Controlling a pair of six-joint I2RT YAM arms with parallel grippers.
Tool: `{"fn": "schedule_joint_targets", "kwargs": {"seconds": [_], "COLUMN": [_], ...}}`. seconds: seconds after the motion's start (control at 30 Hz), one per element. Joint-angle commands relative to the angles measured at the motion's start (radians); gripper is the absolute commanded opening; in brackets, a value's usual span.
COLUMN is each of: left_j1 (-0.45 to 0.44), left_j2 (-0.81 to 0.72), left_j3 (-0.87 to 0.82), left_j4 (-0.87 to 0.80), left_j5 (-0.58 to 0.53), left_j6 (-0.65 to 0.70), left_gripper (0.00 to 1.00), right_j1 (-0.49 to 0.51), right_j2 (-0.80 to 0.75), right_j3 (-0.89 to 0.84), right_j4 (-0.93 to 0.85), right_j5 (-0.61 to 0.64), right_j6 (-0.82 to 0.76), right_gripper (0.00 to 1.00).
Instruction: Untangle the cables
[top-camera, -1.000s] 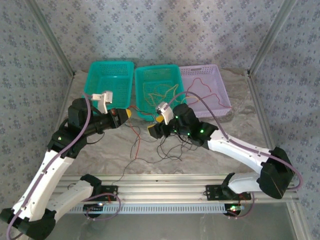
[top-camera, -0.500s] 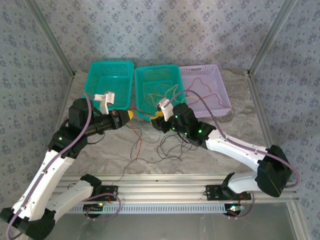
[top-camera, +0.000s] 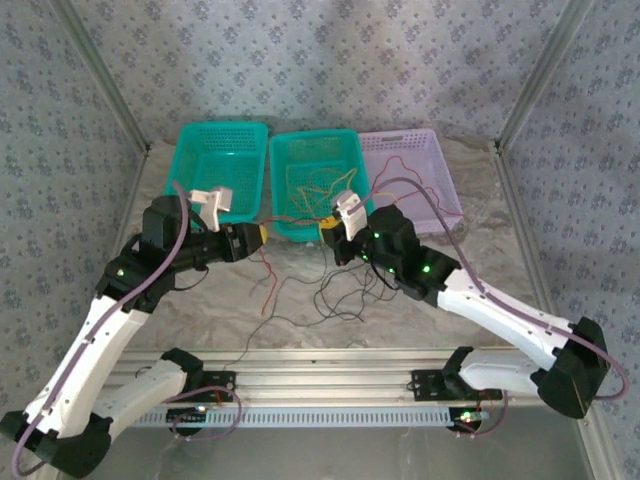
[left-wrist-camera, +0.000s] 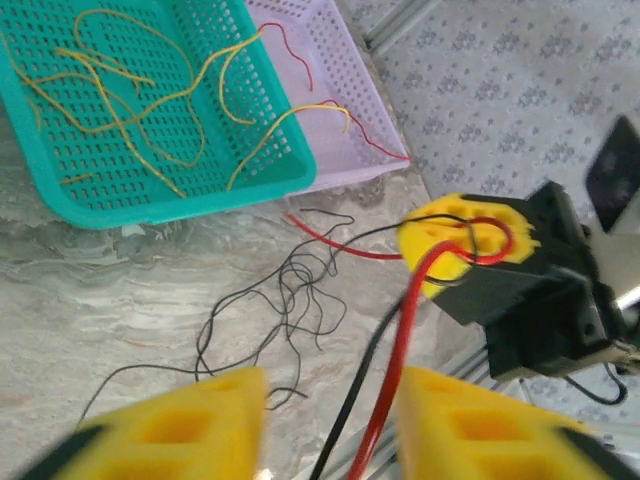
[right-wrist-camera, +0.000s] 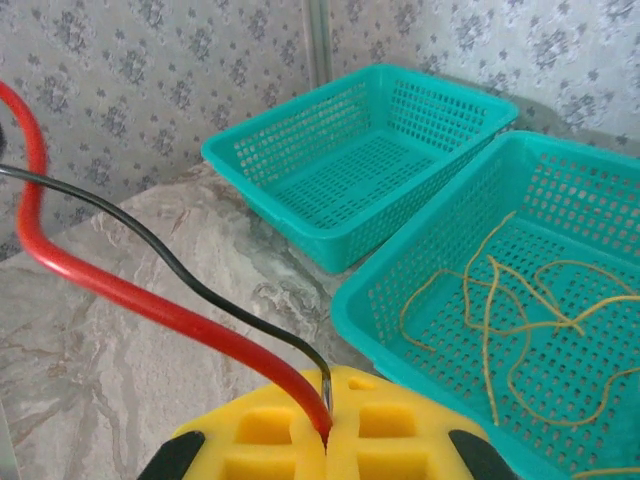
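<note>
Cables (right-wrist-camera: 150, 308), thin, limp, snag-prone, heaped on table (top-camera: 200, 310) between near edge and teal basket (top-camera: 316, 136); red and black strands clamped in right gripper (right-wrist-camera: 325, 440), slack through parted left gripper (left-wrist-camera: 330, 420); best pinched near a free end.

I see a red cable (right-wrist-camera: 150, 308), black cables (left-wrist-camera: 292, 288), yellow cables (left-wrist-camera: 112, 98), two teal baskets (top-camera: 225, 127) (top-camera: 315, 135), a lilac basket (top-camera: 405, 137), a grey-veined worktop (top-camera: 200, 305) and floral grey-blue walls (top-camera: 320, 60).

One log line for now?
left gripper open | right gripper shut on red cable, black cable | yellow cables in middle basket
</note>
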Motion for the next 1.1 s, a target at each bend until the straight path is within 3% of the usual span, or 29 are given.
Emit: {"fn": "schedule_joint_targets", "kwargs": {"seconds": [0.0,0.17,0.33,0.5,0.63,1.07], "left_j1": [0.002,0.007,0.007,-0.006,-0.013,-0.012], "left_j2": [0.017,-0.018,-0.138,-0.219,-0.275,-0.259], "left_j3": [0.038,-0.012,-0.120,-0.295,-0.370,-0.348], "left_j4": [-0.017,0.016,0.128,0.325,0.365,0.496], "left_j5": [-0.019,-0.028,-0.014,0.081,0.046,0.078], "left_j6": [0.031,0.026,0.008,-0.087,-0.105,-0.059], "left_gripper": [0.56,0.78,0.87,0.87,0.87,0.90], "right_j1": [-0.033,-0.073,-0.127,-0.179,-0.181,-0.145], "right_j2": [-0.045,-0.087,-0.114,-0.121,-0.126,-0.091], "right_j3": [0.009,0.014,0.030,0.070,0.085,0.084], "right_j4": [-0.050,-0.063,-0.064,-0.058,-0.054,-0.065], "right_j5": [-0.030,-0.081,-0.131,-0.184,-0.236,-0.348], "right_j6": [0.020,0.057,0.140,0.231,0.232,0.219], "right_gripper": [0.00,0.00,0.00,0.00,0.00,0.00]}}
